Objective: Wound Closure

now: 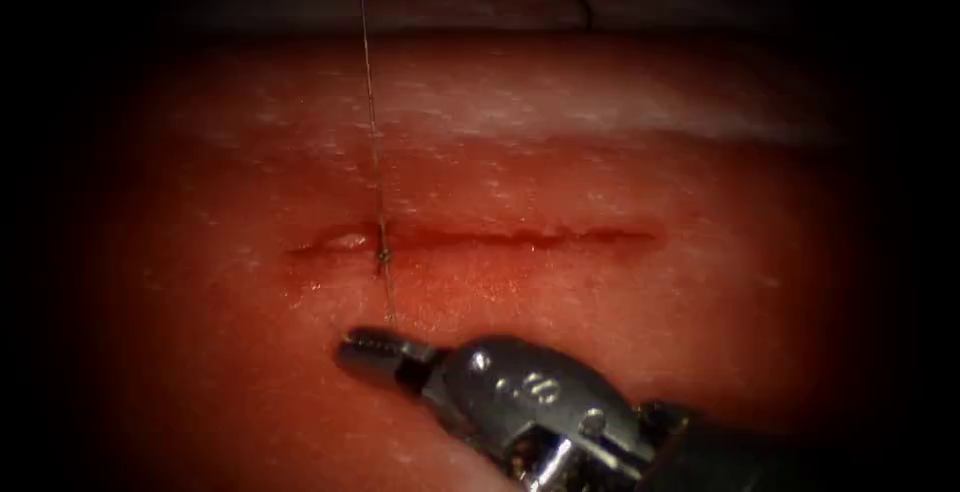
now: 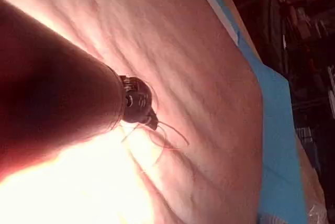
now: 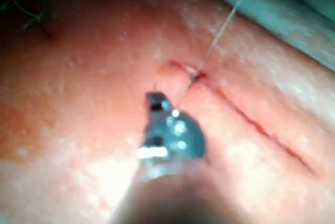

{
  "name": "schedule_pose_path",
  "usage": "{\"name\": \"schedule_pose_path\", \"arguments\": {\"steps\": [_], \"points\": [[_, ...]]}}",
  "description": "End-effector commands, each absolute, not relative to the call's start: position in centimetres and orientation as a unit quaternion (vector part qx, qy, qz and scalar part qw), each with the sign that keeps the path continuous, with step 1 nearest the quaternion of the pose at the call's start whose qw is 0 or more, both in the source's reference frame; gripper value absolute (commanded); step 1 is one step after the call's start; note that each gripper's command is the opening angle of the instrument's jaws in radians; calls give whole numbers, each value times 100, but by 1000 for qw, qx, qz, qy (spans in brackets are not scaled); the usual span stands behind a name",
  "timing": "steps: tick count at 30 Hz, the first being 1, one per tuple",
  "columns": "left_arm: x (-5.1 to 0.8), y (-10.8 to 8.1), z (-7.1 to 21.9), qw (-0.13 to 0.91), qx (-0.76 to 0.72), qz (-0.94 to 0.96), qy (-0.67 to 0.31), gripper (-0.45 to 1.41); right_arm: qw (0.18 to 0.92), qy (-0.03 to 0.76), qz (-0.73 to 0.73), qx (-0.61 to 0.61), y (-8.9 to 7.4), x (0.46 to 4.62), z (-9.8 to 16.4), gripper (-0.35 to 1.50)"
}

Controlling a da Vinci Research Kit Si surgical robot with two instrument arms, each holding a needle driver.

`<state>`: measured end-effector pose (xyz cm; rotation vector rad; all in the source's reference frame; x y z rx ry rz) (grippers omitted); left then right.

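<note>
The cut [image 1: 500,239] runs across the tissue [image 1: 600,152], which is wet with red fluid. A knot [image 1: 382,252] sits near the cut's left end. From it the thread [image 1: 370,102] rises taut and straight past the tissue's far edge. A short tail drops from the knot to my right tool [image 1: 368,345], whose jaws are shut on the thread just below the cut. In the right wrist view the same tool [image 3: 155,101] lies close to the knot [image 3: 196,76]. My left tool [image 2: 151,121] hovers over bare tissue with loose loops of thread [image 2: 170,137] leaving its shut jaws.
A blue drape [image 2: 277,130] borders the tissue's edge in the left wrist view. Cut ends of dark thread [image 3: 31,14] lie on the tissue away from the cut. Behind the tissue's far edge a dark needle [image 1: 580,2] curves.
</note>
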<state>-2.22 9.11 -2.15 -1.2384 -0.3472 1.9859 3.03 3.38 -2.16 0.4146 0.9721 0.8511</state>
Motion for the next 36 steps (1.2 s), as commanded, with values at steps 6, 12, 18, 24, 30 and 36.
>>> {"name": "schedule_pose_path", "arguments": {"steps": [6, 12, 18, 24, 30, 36], "points": [[-211, 910, -231, 394, -518, 736, -185, -35, 762, 473, 399, 193, 363, 303, -231, 116], [-199, 894, -261, 404, -535, 711, -210, -35, 757, 467, 435, 141, 386, 287, -237, 113], [-196, 886, -280, 404, -537, 707, -221, -35, 744, 464, 464, 124, 411, 281, -222, 115], [-197, 876, -293, 404, -538, 704, -228, -35, 718, 484, 485, 123, 436, 297, -205, 122], [-195, 870, -302, 403, -538, 703, -232, -35, 708, 493, 488, 132, 437, 326, -181, 125], [-191, 866, -310, 402, -539, 701, -238, -35, 708, 494, 488, 130, 440, 328, -174, 123]]}}
